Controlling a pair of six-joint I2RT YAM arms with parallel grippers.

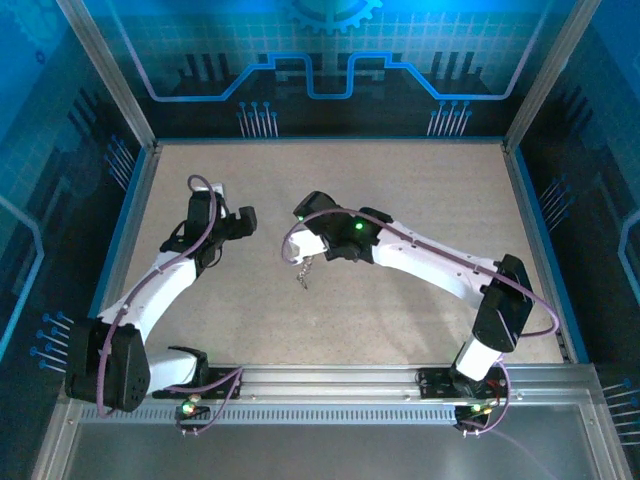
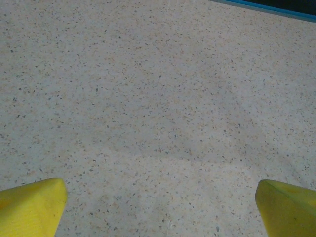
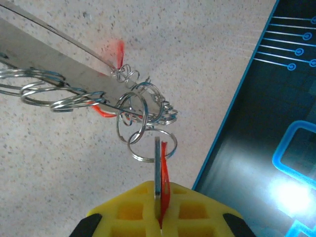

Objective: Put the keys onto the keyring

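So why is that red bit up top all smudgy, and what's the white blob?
Right wrist view: the upper red tag is blurred, maybe moving or out of focus; the white blob is glare on the blue wall. Top view: the keys look tiny and soft.

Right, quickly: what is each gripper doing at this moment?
Left gripper: open, holding nothing.
Right gripper: closed on a red-tagged key.
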